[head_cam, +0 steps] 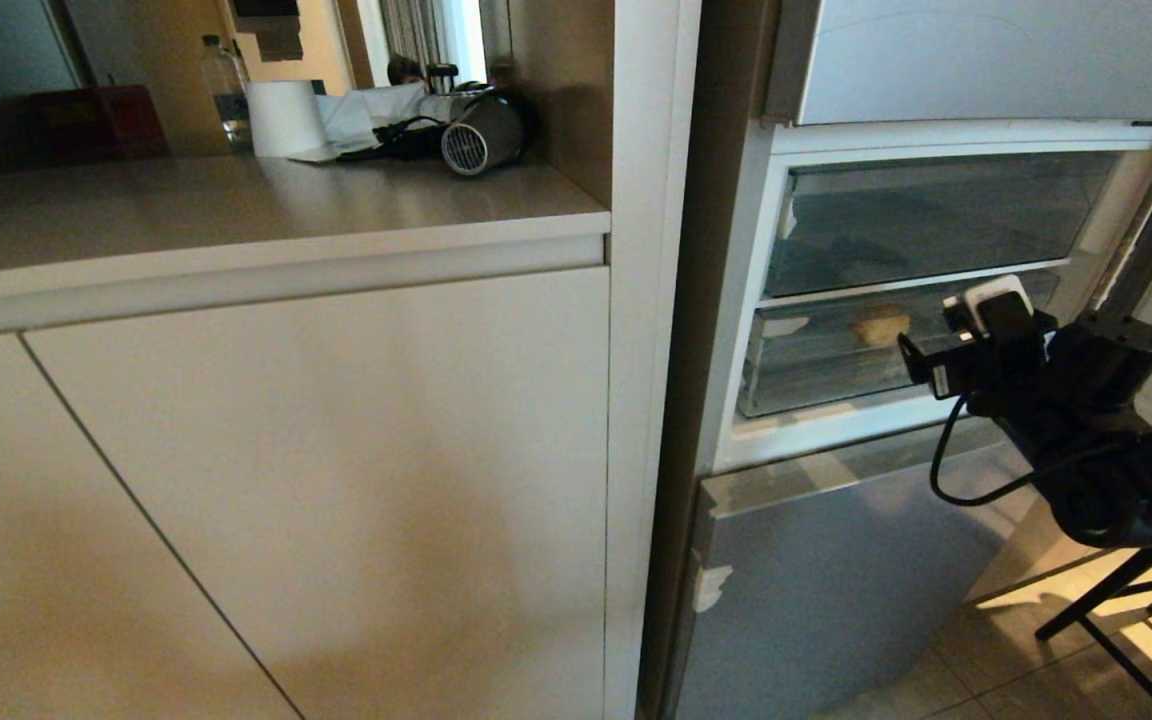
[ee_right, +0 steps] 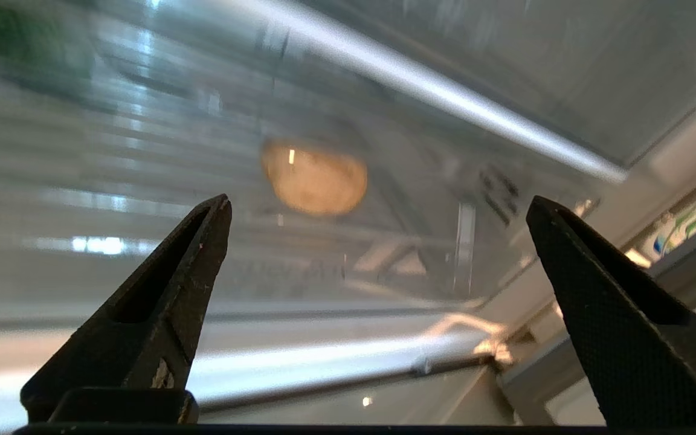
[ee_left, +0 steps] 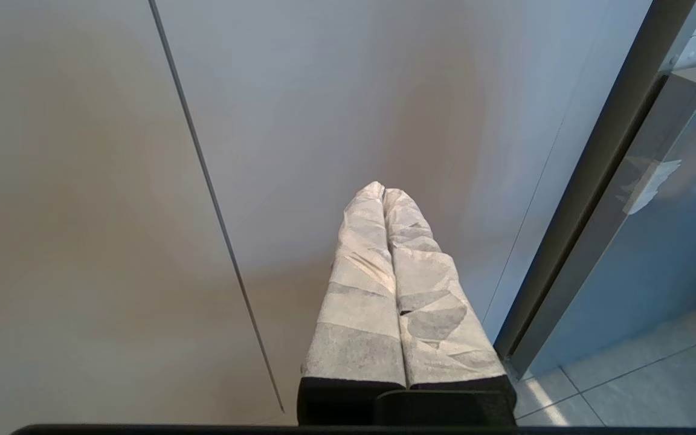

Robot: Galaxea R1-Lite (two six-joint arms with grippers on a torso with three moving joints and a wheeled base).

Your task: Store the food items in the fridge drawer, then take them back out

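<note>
The tan potato (head_cam: pixel 880 325) lies inside the transparent fridge drawer (head_cam: pixel 806 370), seen through its clear front. In the right wrist view the potato (ee_right: pixel 315 178) rests on the drawer's ribbed floor (ee_right: pixel 112 181), and a blurred dark-green shape, the bell pepper (ee_right: pixel 16 36), sits further off to one side. My right gripper (ee_right: pixel 378 199) is open and empty. It points into the drawer just short of the potato without touching it. In the head view it (head_cam: pixel 936 362) hangs at the drawer's right front. My left gripper (ee_left: pixel 384 192) is shut and parked facing a white cabinet door.
Another transparent drawer (head_cam: pixel 936 220) lies above the drawer, and the fridge's lower door (head_cam: pixel 836 580) is closed. The counter on the left holds a water bottle (head_cam: pixel 226 95), a paper roll (head_cam: pixel 283 117), a hair dryer (head_cam: pixel 481 140) and a red box (head_cam: pixel 101 120). Black stand legs (head_cam: pixel 1126 600) stand at the lower right.
</note>
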